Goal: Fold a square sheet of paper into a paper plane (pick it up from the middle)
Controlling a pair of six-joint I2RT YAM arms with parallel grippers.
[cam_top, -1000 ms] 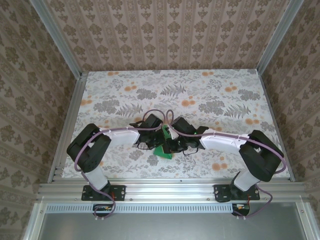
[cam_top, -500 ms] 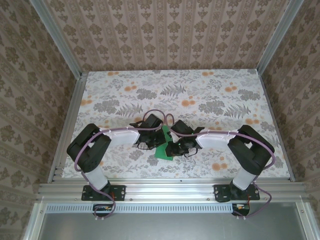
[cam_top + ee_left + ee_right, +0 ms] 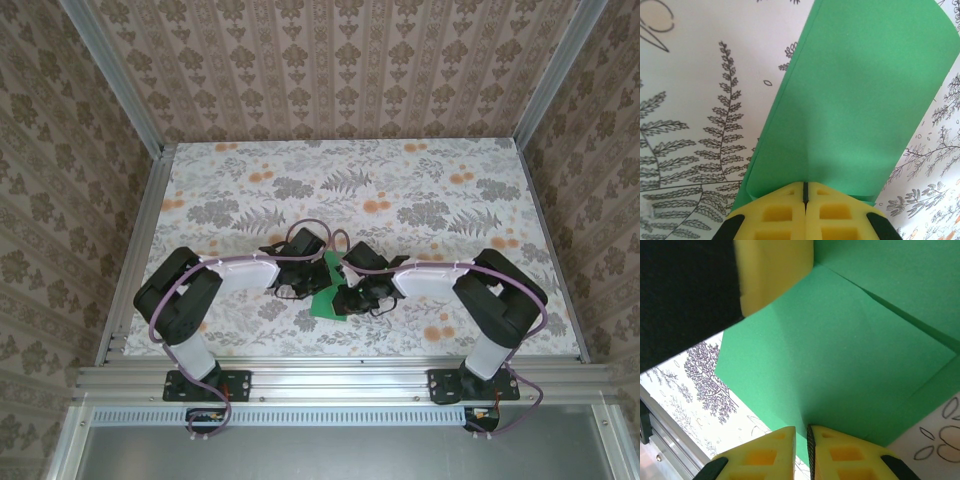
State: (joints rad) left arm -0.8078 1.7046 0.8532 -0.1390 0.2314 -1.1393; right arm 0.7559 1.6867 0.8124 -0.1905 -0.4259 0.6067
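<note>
The green paper [image 3: 327,297] lies folded small on the flowered table [image 3: 430,190], near the middle of the table's front edge. From above, both arms bend in over the paper and hide most of it. The left gripper [image 3: 804,186] has its yellow fingers pressed together on the paper's edge, and the paper there looks smooth and curved. The right gripper [image 3: 801,432] is at the paper too, part open, with a small gap between its fingers. Its camera shows fold lines in the paper, and one yellow finger [image 3: 774,270] of the left gripper right by the paper.
</note>
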